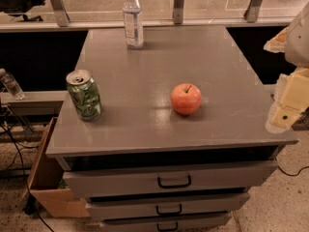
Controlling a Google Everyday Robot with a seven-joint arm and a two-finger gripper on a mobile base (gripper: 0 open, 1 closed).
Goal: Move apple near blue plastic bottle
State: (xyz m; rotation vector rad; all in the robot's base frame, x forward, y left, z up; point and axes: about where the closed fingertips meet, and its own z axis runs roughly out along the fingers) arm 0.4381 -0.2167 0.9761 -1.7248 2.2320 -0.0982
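Observation:
The red-orange apple point(186, 99) sits upright on the grey cabinet top point(159, 57), right of centre and toward the front. The blue plastic bottle point(133, 18), clear with a white cap, stands at the far edge, left of centre. My gripper point(286, 111) is a pale yellowish block at the right edge of the view, beside the cabinet's front right corner, well to the right of the apple and apart from it. It holds nothing that I can see.
A green patterned soda can point(84, 94) stands near the front left edge. Drawers with dark handles point(174, 181) are below the top. A cardboard box point(46, 178) and cables lie on the floor at left. Another small bottle point(10, 84) rests on a ledge at far left.

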